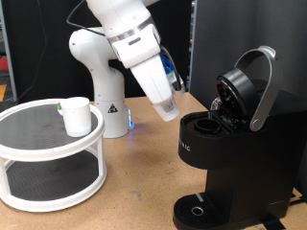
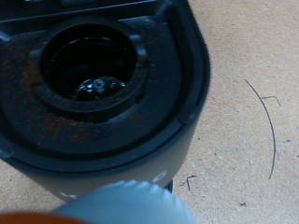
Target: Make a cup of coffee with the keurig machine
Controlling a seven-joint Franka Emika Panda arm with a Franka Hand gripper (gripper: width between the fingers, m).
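The keurig machine (image 1: 230,163) stands at the exterior view's right with its lid up and its silver-grey handle (image 1: 264,86) raised. Its round pod chamber (image 1: 203,125) is open; in the wrist view the chamber (image 2: 93,70) looks dark, with only a small shiny part at its bottom. My gripper (image 1: 170,108) hangs tilted just to the exterior view's left of the chamber and slightly above it. Its fingers do not show in the wrist view; a pale rounded object (image 2: 121,201) fills that view's edge, and I cannot tell what it is. The white cup (image 1: 77,117) stands on a round stand.
The white two-tier round stand (image 1: 48,153) with mesh shelves is at the exterior view's left. The white robot base (image 1: 101,91) stands behind it. The table top (image 2: 252,56) is tan. Dark panels stand behind the machine.
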